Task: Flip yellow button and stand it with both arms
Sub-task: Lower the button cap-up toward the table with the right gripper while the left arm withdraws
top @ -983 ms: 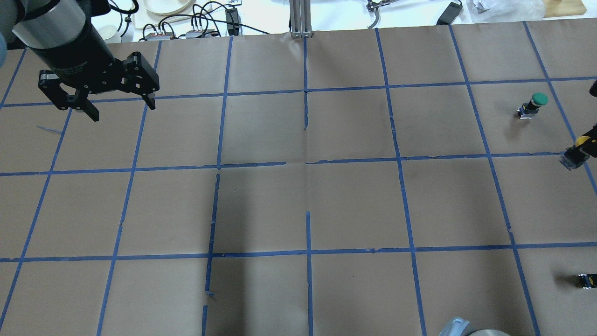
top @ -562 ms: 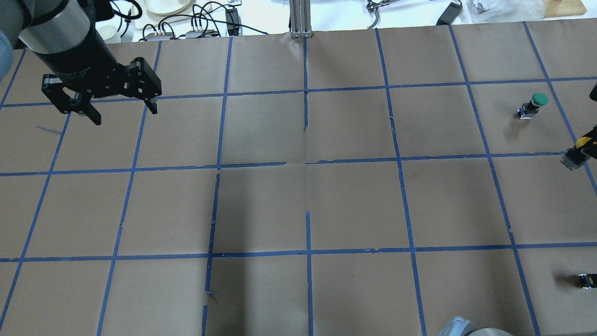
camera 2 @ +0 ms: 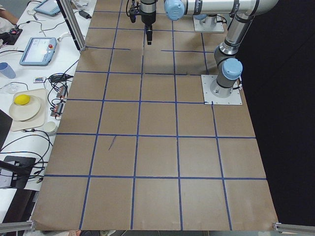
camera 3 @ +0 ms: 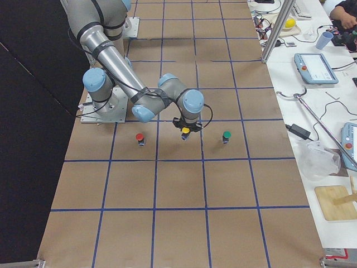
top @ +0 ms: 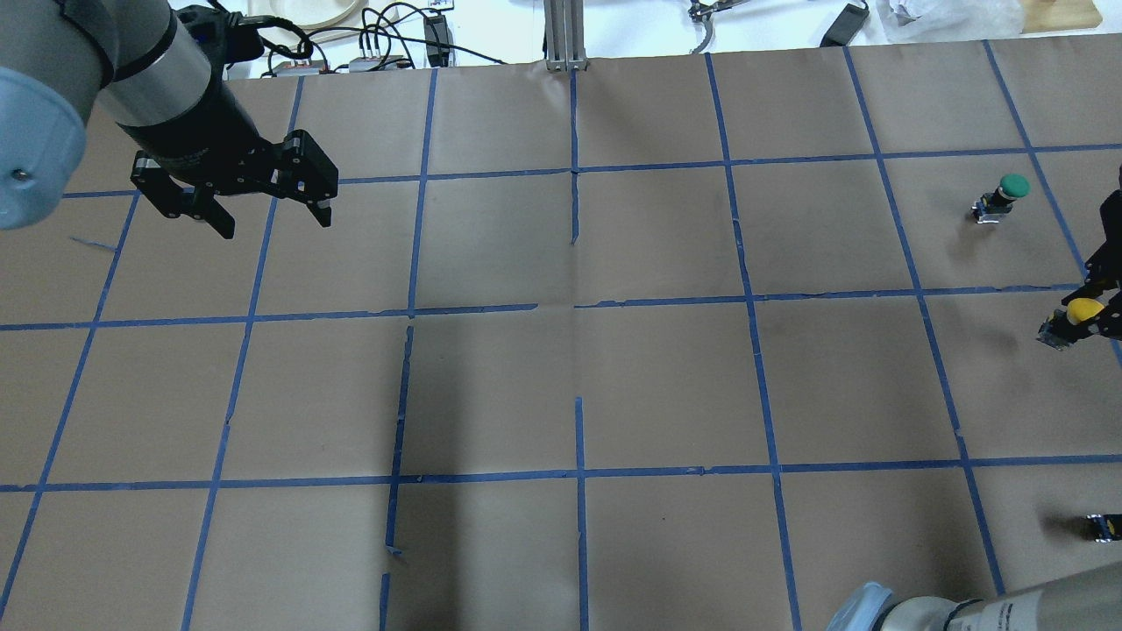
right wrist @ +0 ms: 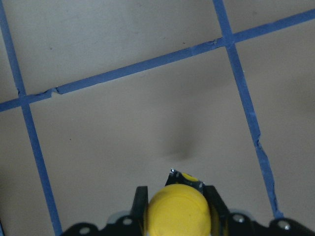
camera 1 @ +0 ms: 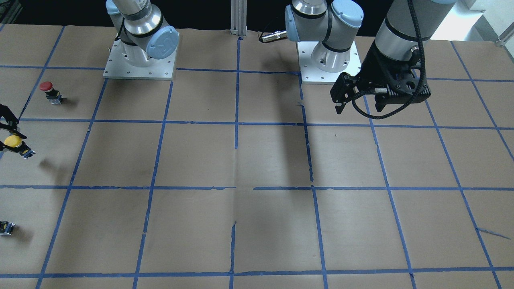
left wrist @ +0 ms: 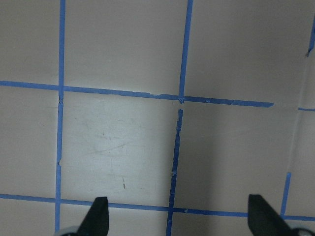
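- One table (top: pixel 666 386), covered in brown paper with a blue tape grid, carries everything.
- Of the two arms, the right arm (camera 3: pixel 125 72) reaches low over the table's right-hand end, while the left arm (camera 1: pixel 395 36) stands over the opposite end, well apart.
- At the left, the left end effector (top: pixel 273 225) hangs above bare paper, its fingers spread wide with nothing between them.
- At the right, the right end effector (top: pixel 1091 314) is pinching the yellow button (right wrist: pixel 178 211), the round cap sitting between its fingers.
- That button is tilted and lifted clear of the table, its shadow on the paper to one side.
- Nearby stand a red-capped button (camera 1: pixel 46 85) on the robot's side and a green-capped button (top: pixel 1014 185) on the far side, both upright and apart from it.
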